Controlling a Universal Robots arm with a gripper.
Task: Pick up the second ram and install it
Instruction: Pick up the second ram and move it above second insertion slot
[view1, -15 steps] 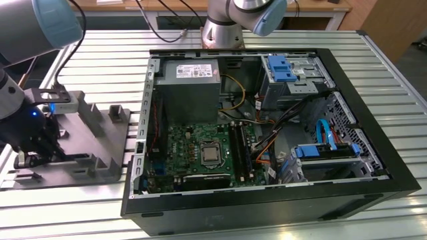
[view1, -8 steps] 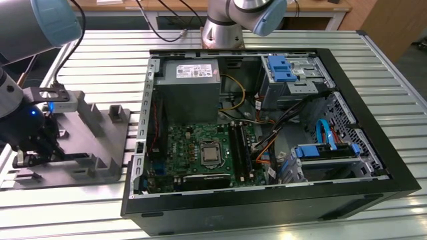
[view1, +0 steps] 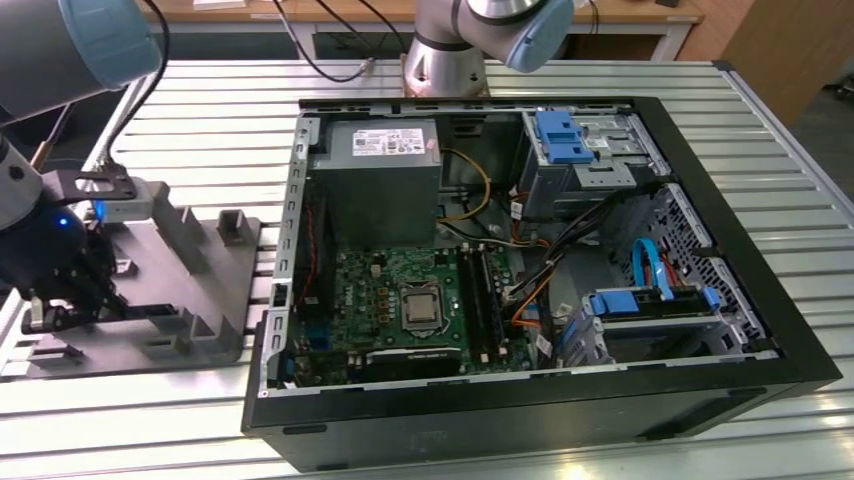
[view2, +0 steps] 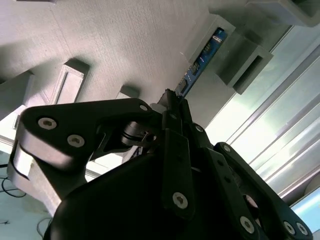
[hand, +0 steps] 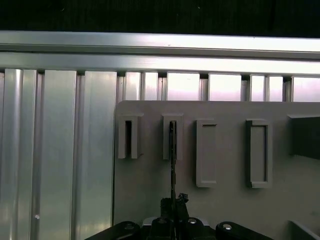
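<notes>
The second ram (view2: 202, 59) stands on edge in the grey fixture (view1: 187, 240) on the worktop (view1: 200, 110), at the exterior view's left, well apart from the computer case (view1: 750, 250). Its far end sits in a slotted block (hand: 166, 140); the jaws look closed on its near end. To lift it cleanly, I judge the pull should run straight along the slot, strip kept upright and untwisted, so it does not bind on the block's walls

Noted: my arm (view1: 67, 45) is grey tubing with pale blue joint caps. My gripper (view2: 172, 100) is matte black linkage plates with silver screw heads. A blue light (view1: 60, 220) glows at the wrist.
</notes>
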